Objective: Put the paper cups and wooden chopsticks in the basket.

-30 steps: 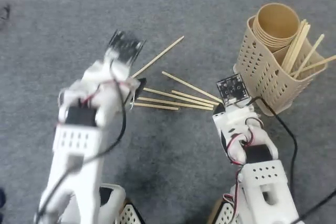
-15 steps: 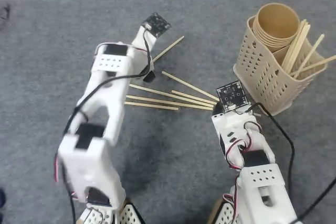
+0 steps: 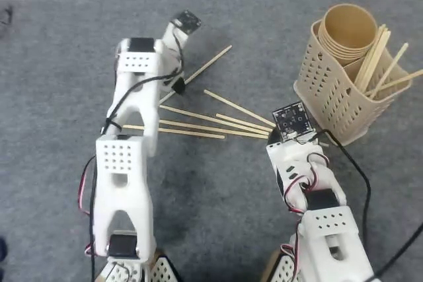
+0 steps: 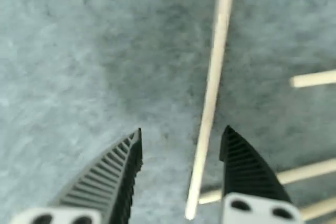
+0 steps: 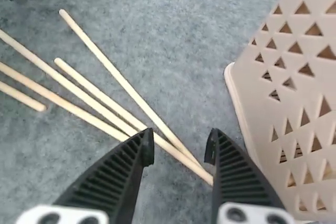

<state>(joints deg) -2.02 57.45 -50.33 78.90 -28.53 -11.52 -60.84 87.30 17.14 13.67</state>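
Straddling one chopstick with the left claw, wide open and empty, ready to pinch it off the desk. Holding the right claw open and empty too, over loose sticks just beside the basket. Cups nested in the basket already, probably all.

Left pincer parted, far forward, pointing down; right pincer parted, nearer base.
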